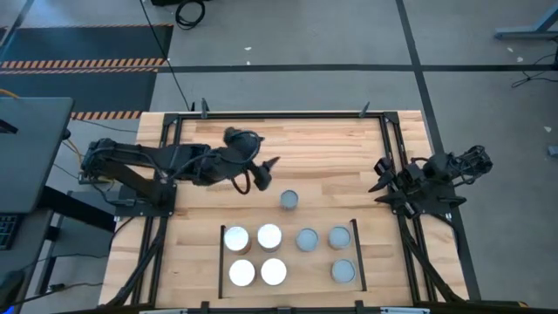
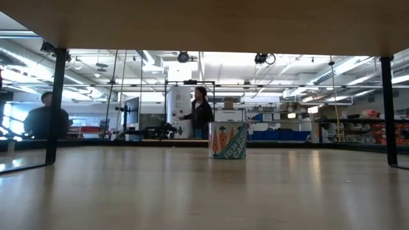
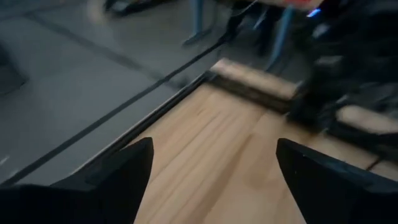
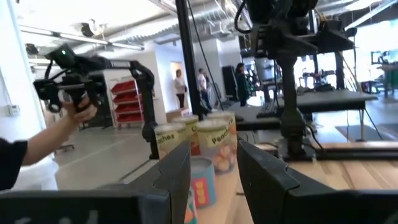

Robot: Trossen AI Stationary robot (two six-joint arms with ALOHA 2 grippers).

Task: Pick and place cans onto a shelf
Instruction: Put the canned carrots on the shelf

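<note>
Several cans with white or grey tops stand on the shelf (image 1: 288, 257), a pale panel between two black rails near the table's near edge. One grey-topped can (image 1: 289, 200) stands alone on its base on the tabletop just beyond the shelf; the low view shows its carrot label (image 2: 228, 140). My left gripper (image 1: 266, 173) hovers above the wood, just far-left of that can, open with nothing between its fingers (image 3: 214, 146). My right gripper (image 1: 382, 174) waits at the table's right edge, open and empty (image 4: 214, 158).
Black frame rails (image 1: 388, 148) run along the table's sides and far edge. Bare wood lies between the far edge and the shelf. Beyond the table, people stand in the room (image 2: 199, 112), and a person's hand holds a gripper device (image 4: 68, 102).
</note>
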